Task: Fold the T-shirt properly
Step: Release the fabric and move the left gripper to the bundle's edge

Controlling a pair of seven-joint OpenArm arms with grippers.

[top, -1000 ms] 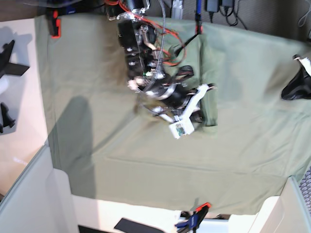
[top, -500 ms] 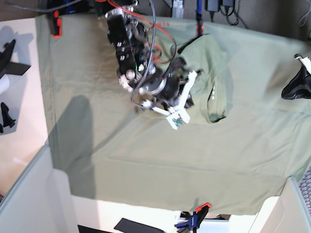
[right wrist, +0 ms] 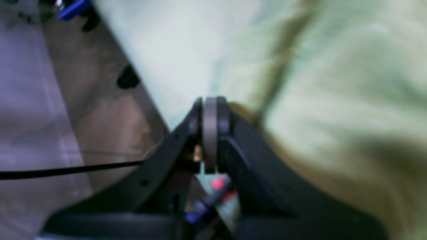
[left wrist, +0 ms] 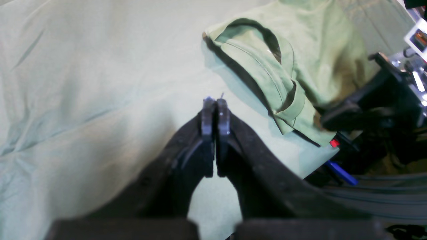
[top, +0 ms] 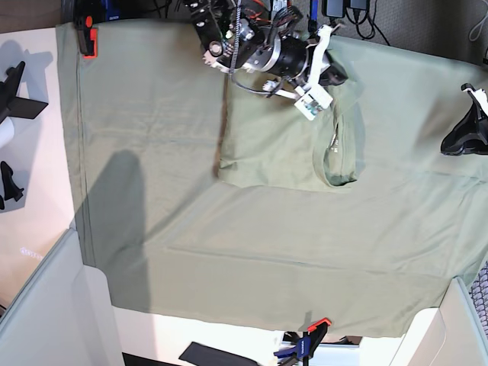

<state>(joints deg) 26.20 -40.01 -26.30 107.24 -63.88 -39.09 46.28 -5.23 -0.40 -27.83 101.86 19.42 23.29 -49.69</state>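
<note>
T-shirt: I see the T-shirt [top: 286,149] lying folded into a rough rectangle on the green sheet [top: 152,152], toward the far side of the desk and a little right of the middle in the base view.
Collar: in my left wrist view the ribbed collar [left wrist: 267,50] stands up in an open loop at the near end of the T-shirt [left wrist: 300,60]; the folded edge below it runs down to a corner near a red and blue clamp [left wrist: 335,156].
Right claw: I read the right claw [right wrist: 209,133] as closed, its fingers pressed together with nothing I can make out between them; the view is blurred. The T-shirt [right wrist: 333,100] fills the right of that picture. In the base view this arm [top: 259,46] sits over the far edge of the shirt.
Left claw: my left claw [left wrist: 215,133] is closed and empty, fingertips together, hanging above bare sheet [left wrist: 83,83] just beside the collar end. In the base view it [top: 465,133] is at the right edge, well apart from the shirt.
Sheet: clamped at the far left by an orange clamp [top: 89,36] and at the near edge by another clamp [top: 309,341].
</note>
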